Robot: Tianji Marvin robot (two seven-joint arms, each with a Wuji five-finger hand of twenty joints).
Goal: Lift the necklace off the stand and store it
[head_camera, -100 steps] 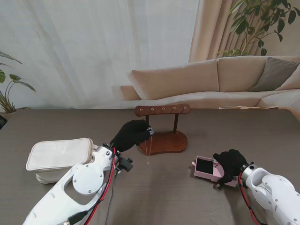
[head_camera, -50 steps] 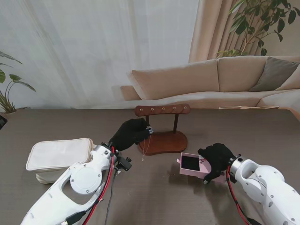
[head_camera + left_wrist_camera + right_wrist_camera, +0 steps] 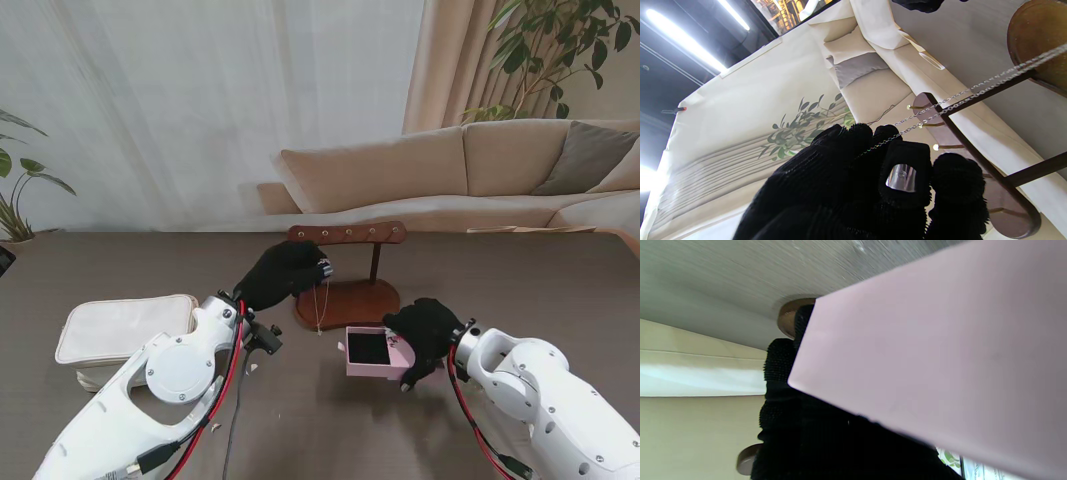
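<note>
The thin silver necklace (image 3: 318, 306) hangs from my left hand (image 3: 281, 277), which is shut on its chain in front of the brown wooden stand (image 3: 348, 238). In the left wrist view the chain (image 3: 960, 96) runs taut from my black-gloved fingers (image 3: 903, 173) past the stand's pegged bar (image 3: 933, 133). My right hand (image 3: 425, 335) is shut on the open pink jewellery box (image 3: 372, 351), just right of the hanging chain and nearer to me than the stand's base (image 3: 350, 303). The box's pink wall (image 3: 940, 366) fills the right wrist view.
A cream zipped pouch (image 3: 125, 336) lies on the dark table at the left. Behind the table stand a beige sofa (image 3: 470, 175), curtains and potted plants.
My right hand has carried the pink box leftward, from the right side of the table to just beside the chain. My left hand has risen slightly, lifting the necklace.
</note>
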